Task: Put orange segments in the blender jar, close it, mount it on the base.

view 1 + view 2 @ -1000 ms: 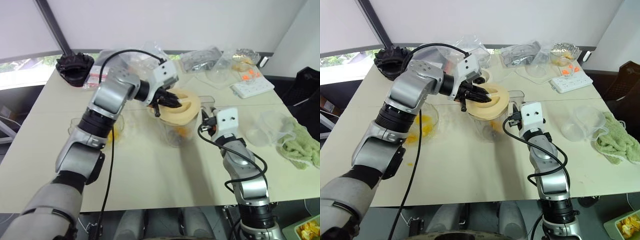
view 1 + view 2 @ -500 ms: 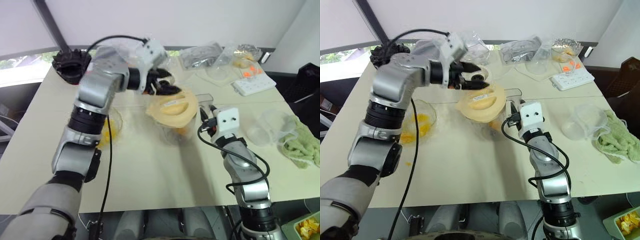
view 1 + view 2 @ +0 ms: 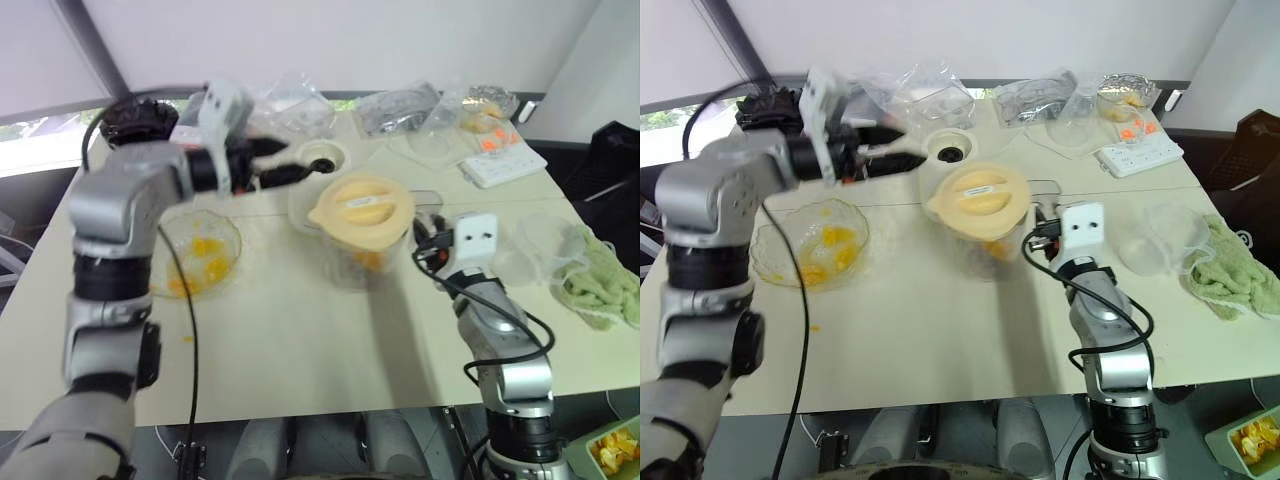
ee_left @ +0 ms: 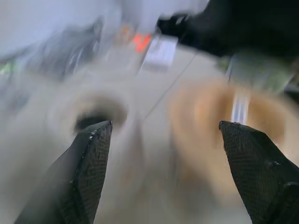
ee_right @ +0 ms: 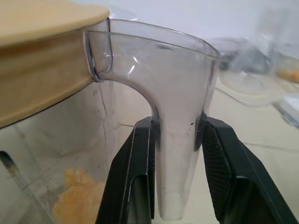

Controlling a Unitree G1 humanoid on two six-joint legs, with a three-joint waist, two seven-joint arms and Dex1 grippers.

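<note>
Right wrist view, right gripper [image 5: 176, 161] clamped on blender jar [image 5: 154, 93] handle, left gripper [image 4: 163, 154] wide, lid [image 3: 362, 207] sticker perhaps printed, unreadable

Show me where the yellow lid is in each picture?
Left eye view: the lid sits on the jar, centre.
Right eye view: lid centre, on the jar.
Left wrist view: blurry tan shape by one finger.
Right wrist view: tan edge above the jar's handle.
Shared landmark: the jar.
</note>
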